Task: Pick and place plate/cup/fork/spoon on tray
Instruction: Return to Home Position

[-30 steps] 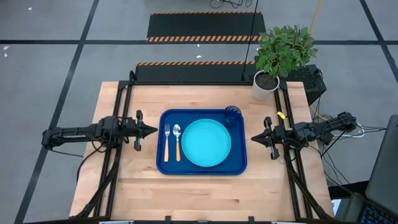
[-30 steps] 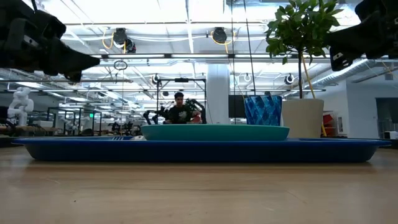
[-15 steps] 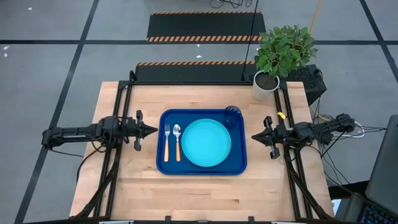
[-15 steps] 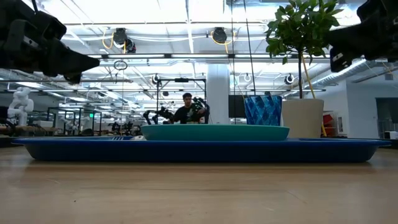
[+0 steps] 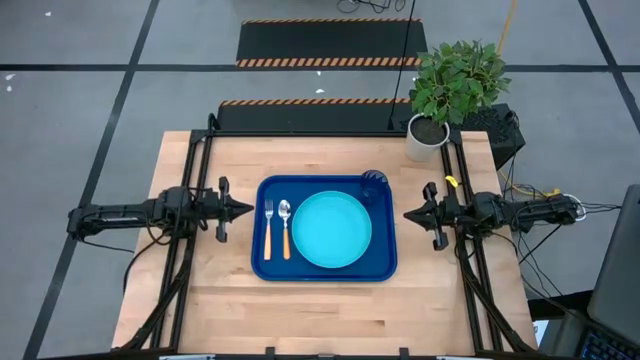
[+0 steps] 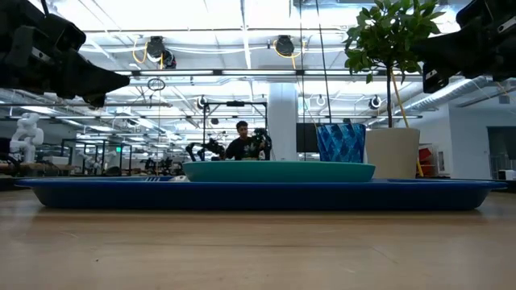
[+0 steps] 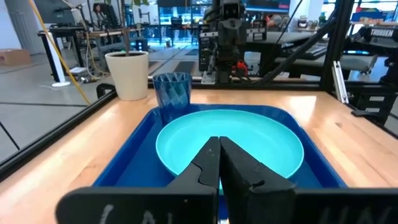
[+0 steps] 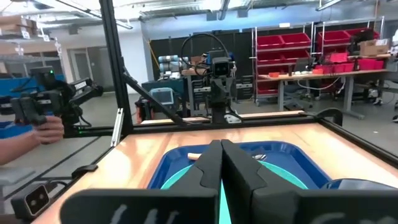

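The dark blue tray (image 5: 268, 268) lies flat in the middle of the table. On it rest the turquoise plate (image 5: 331, 230), the blue cup (image 5: 374, 182) in the far right corner, and the orange-handled fork (image 5: 268, 228) and spoon (image 5: 285, 228) side by side at the left. My left gripper (image 5: 250, 209) hovers shut and level just left of the tray, touching nothing. My right gripper (image 5: 405, 214) hovers shut and level just right of the tray. Each points at the tray.
A white pot (image 5: 427, 138) with a green plant stands at the table's far right corner. Black frame rails (image 5: 203, 160) run along the table's left and right sides. Bare wood shows on the near side (image 5: 330, 310). A person's hand (image 8: 46, 129) shows beyond the table.
My right arm has swung a little toward the table's far edge and straightened, its gripper staying shut beside the tray. In the low view the person in the room behind has shifted.
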